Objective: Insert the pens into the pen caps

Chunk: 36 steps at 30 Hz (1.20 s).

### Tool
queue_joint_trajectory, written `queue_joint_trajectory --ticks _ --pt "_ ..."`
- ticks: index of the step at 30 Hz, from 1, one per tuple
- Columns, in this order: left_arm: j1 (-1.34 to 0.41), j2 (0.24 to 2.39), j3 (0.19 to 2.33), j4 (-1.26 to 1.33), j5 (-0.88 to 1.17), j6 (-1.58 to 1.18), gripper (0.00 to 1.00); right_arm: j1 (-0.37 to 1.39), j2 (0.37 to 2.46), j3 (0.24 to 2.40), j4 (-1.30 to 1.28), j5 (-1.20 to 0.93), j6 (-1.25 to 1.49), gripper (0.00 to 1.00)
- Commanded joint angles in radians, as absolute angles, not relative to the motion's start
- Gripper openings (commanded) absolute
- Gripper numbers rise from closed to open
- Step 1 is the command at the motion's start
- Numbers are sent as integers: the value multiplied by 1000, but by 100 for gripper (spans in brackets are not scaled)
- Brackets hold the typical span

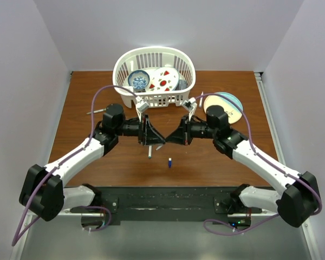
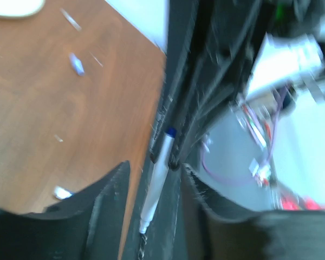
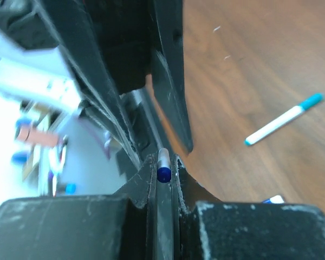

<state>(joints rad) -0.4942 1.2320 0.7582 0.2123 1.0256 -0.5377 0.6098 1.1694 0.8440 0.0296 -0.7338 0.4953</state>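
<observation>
Table [image 1: 222, 157]: I have both arms meeting mid-air over centre, tip to tip, I judge for hand-off. Right gripper [image 3: 163, 168] clenched on pen [image 2: 163, 154] at blue end, carrying it. Left gripper [image 2: 155, 172] jaws apart around barrel, no pinch. Second pen [image 3: 281, 120] lies on wood. Loose cap [image 1: 169, 162] near front, unfilled.
</observation>
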Motion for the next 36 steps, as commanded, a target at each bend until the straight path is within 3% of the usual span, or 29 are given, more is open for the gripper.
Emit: queue_joint_trajectory --ticks 1,6,16,28,36 --pt "-494 1169 772 463 728 -791 52 615 1098 769 179 -476 703 0" --pt "-497 1137 611 812 574 -1011 61 614 1029 638 409 -203 909 0" --pt "-520 1178 546 916 453 -1129 66 617 931 571 618 86 947 0" --pt "-561 1370 638 1058 437 -1180 68 624 1008 587 750 32 924 0" --pt "-566 1472 650 1267 436 -1262 60 629 1026 565 759 -20 908 0"
